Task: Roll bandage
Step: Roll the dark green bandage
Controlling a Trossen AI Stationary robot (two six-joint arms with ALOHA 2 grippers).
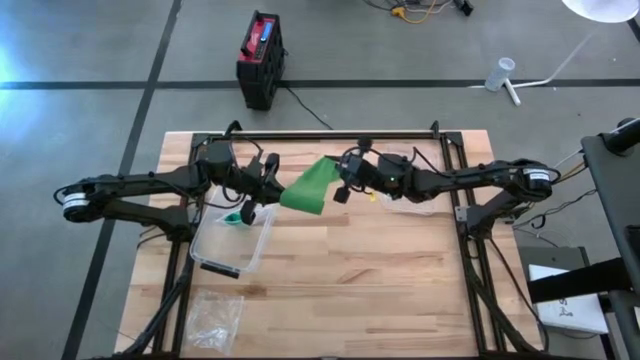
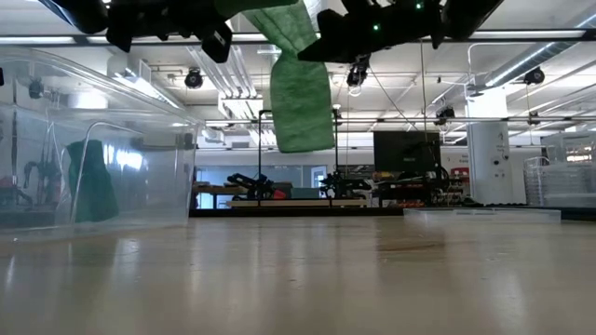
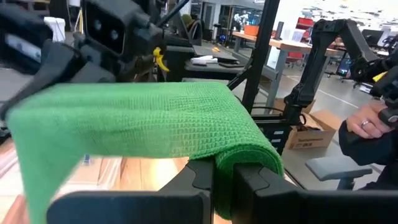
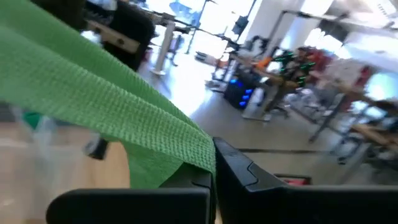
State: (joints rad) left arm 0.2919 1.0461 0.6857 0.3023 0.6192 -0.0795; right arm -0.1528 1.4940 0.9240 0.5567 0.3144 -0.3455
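— Tool check first: what are both doing?
— Left tool is clenched on one end of the green bandage; right tool is clenched on the other end. Its wrist view shows the cloth pinched between the dark fingers.
— And where is the bandage?
— Held up in the air between the two tools, over the far middle of the wooden surface. It is clear of the boards (the low view shows a loose fold hanging down with open space under it).
— Anything close by?
— A clear plastic bin sits on the surface just near of the left tool, with something green inside it. A clear bag lies at the near left corner.
— Beyond the surface?
— A red and black box stands on the floor at the far side. A person's hand shows at the edge of the left wrist view.
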